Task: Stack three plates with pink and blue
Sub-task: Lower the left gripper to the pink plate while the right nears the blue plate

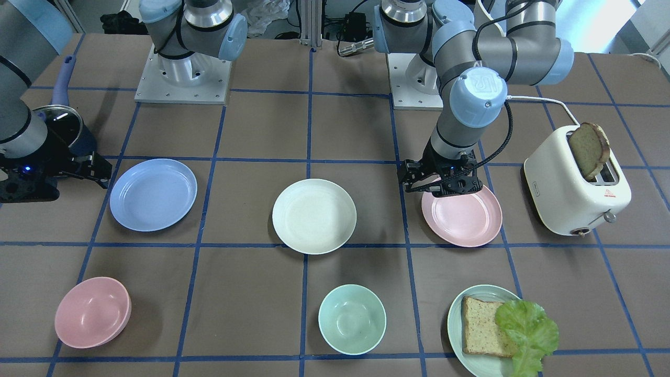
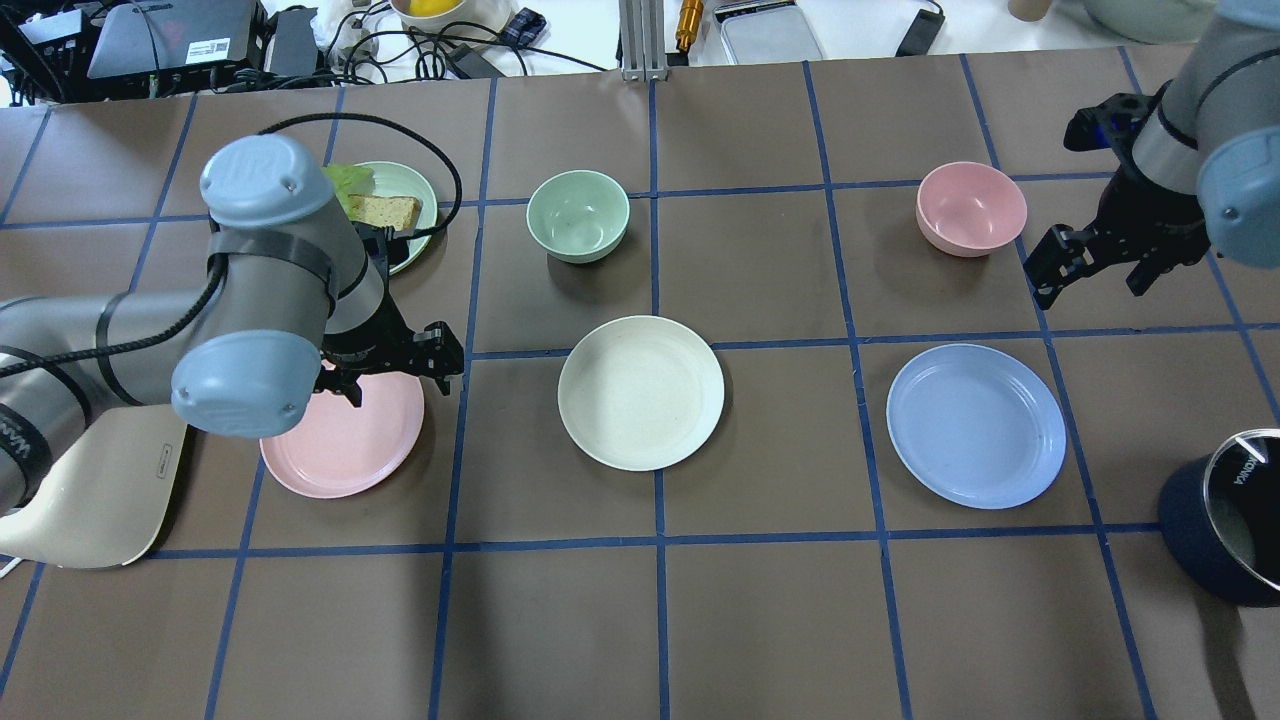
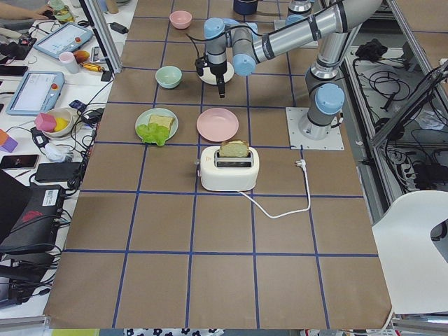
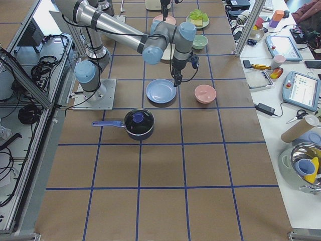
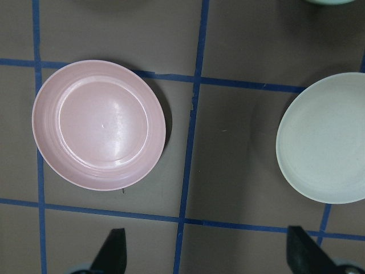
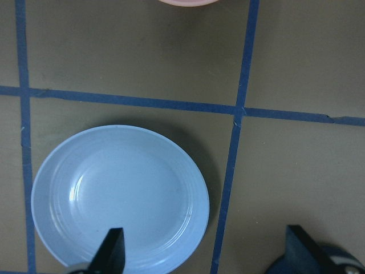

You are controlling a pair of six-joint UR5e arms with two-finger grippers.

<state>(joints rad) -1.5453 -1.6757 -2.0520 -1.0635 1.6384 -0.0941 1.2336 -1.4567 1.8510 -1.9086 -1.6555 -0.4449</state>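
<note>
Brown matte table point(image 1: 356, 131) covering, ruled into squares by blue tape. Three shallow round plates of matte plastic, equal in size, lie flat in one row across the middle. They are well apart and none is stacked: pink plate point(image 1: 466, 217) on the robot's left, cream plate point(image 1: 314, 215) in the centre, blue plate point(image 1: 153, 195) on the robot's right. Each has a raised rim around a flat well. The cream one looks faintly speckled in the front view, though the resolution is too low to be sure.

Left gripper point(image 1: 439, 182) hangs above the table near the pink plate, not touching it. Front and overhead views both overlap it with the plate's rim. The left wrist view settles it: the two dark left fingertips point(image 5: 114, 251) sit wide apart at the bottom edge with nothing between them, and the whole pink plate lies ahead of them. Jaws spread, empty.

Right gripper point(image 2: 1092, 272) hovers near the pink bowl point(image 1: 91, 313) and the blue plate. In the right wrist view the right fingertips point(image 6: 112, 251) are likewise spread and empty, one overlapping the blue plate's near rim.

Only the front and left views show the glossy white toaster point(image 1: 570, 199) whole, with a bread slice point(image 1: 589, 149) standing in its slot. Overhead, the left arm covers most of it and part of the pink plate. The dark saucepan point(image 2: 1235, 520) is cut off by the overhead frame edge. Mint bowl point(image 1: 352, 319) and pale green plate point(image 1: 454, 319) with bread and lettuce sit on the operators' side.
</note>
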